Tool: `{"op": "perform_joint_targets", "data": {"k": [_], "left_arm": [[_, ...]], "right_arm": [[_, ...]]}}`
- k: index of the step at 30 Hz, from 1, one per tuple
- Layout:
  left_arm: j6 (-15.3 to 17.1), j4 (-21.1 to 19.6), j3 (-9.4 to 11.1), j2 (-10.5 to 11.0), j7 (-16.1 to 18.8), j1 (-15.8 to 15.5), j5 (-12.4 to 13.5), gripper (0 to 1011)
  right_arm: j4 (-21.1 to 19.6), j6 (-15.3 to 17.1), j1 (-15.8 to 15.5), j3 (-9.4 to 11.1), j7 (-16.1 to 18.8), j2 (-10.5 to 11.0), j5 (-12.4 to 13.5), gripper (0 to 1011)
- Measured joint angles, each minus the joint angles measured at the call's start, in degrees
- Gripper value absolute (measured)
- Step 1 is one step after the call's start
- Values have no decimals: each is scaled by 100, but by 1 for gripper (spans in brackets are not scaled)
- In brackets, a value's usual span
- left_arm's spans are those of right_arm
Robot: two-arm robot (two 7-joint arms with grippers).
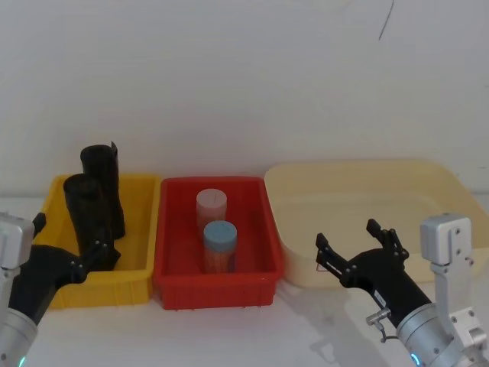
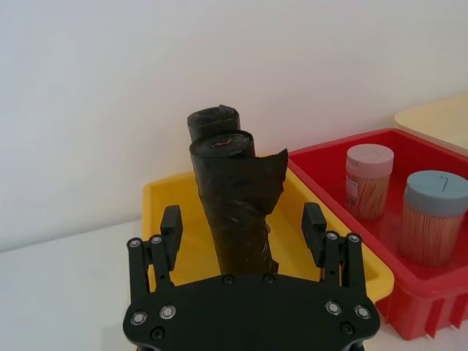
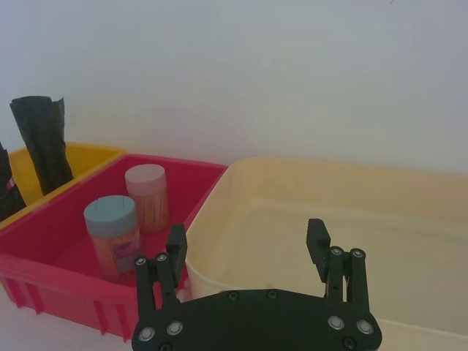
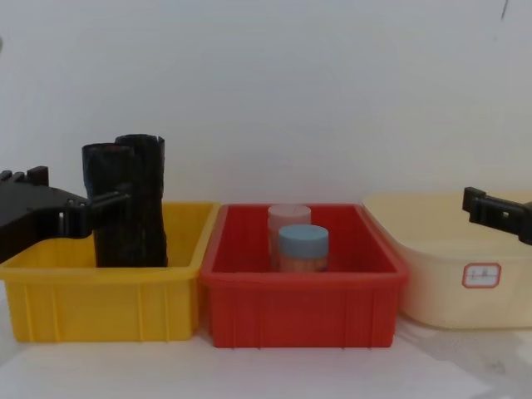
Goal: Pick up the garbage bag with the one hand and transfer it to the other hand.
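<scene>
— What is closest to the camera?

— The right gripper [image 3: 246, 232]. It is black, and its two fingers [image 3: 174, 252] stand wide apart. Just behind them is the near rim of a cream bin [image 3: 329, 167].

— And beside this bin?

— A red bin [image 3: 66, 292], very close against it. Two jars stand upright inside: the blue-lid jar [image 3: 112, 234] is nearer, and the pink-lid jar [image 3: 145, 196] is just behind it.

— Anything farther away?

— A yellow bin [image 3: 91, 155] beyond the red one, with a black roll [image 3: 42, 142] standing in it, a little tilted. A white wall [image 3: 256, 73] is behind everything.
</scene>
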Motion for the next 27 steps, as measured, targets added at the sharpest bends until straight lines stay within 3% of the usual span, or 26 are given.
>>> {"op": "perform_joint_targets", "data": {"k": [27], "left_arm": [[-254,1076,-72,-205,-804,-819,-301,1001]], "right_arm": [[0,0,0,0,0,0,0,1000]]}}
